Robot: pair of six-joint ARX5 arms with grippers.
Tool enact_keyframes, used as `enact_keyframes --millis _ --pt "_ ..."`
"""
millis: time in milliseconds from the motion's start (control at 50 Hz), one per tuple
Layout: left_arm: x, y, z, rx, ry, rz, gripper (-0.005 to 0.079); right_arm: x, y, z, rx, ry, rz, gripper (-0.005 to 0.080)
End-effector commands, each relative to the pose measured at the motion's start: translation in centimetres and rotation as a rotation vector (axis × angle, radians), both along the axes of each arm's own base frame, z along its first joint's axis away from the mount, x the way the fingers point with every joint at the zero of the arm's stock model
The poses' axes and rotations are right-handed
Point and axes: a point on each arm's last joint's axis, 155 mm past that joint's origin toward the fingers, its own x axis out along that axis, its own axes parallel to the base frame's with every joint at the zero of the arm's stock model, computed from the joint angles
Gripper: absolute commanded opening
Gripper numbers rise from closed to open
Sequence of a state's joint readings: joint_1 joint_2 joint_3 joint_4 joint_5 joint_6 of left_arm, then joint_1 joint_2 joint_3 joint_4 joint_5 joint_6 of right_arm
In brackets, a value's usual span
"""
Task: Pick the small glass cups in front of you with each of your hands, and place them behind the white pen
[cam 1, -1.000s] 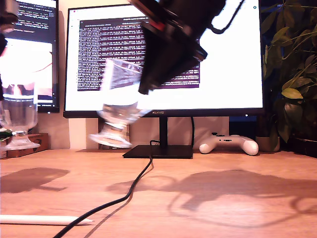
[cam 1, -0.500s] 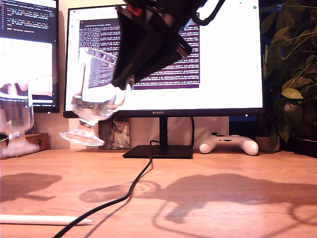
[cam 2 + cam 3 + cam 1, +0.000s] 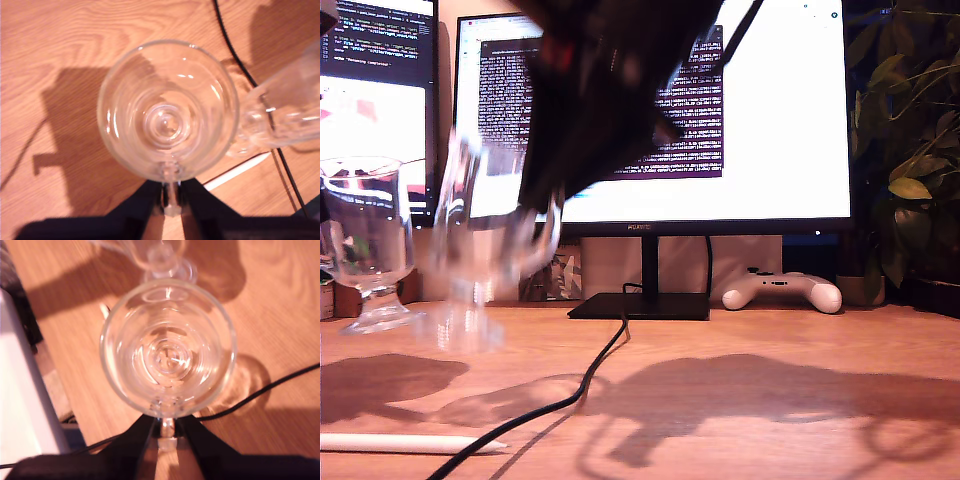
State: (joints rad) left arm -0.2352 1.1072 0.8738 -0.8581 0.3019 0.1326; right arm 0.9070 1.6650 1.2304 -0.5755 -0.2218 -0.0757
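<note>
In the last second my second gripper [image 3: 167,432] has swung its glass cup [image 3: 485,250] down from screen height to just above the desk, tilted and blurred (so not yet settled). It now hangs just beside the other glass cup [image 3: 365,235], which my first gripper [image 3: 171,200] has also lowered; whether that foot touches the wood I cannot tell. Both cups look close to set-down. Each gripper is clenched on its cup's handle, the bowl straight ahead of the jaws. The white pen [image 3: 410,441] lies below and just off my first gripper, and the black cable [image 3: 580,385] runs under my second.
</note>
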Motion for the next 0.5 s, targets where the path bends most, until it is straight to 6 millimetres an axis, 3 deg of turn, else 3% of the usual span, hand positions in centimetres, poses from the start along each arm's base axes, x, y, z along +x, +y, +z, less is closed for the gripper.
enact_keyframes --millis 0,260,480 --pt "-0.2 -0.4 0.0 -0.012 -0.013 -0.010 -0.0024 0.1 0.9 1.3 0.040 -0.023 0.007 -0.0013" --pt "-0.3 -0.6 0.0 -0.013 -0.013 -0.019 -0.0024 -0.1 1.1 -0.1 0.017 0.002 0.005 -0.0013" --pt "-0.3 -0.6 0.0 -0.012 -0.011 -0.019 -0.0024 0.0 1.3 -0.1 0.021 -0.003 0.004 -0.0013"
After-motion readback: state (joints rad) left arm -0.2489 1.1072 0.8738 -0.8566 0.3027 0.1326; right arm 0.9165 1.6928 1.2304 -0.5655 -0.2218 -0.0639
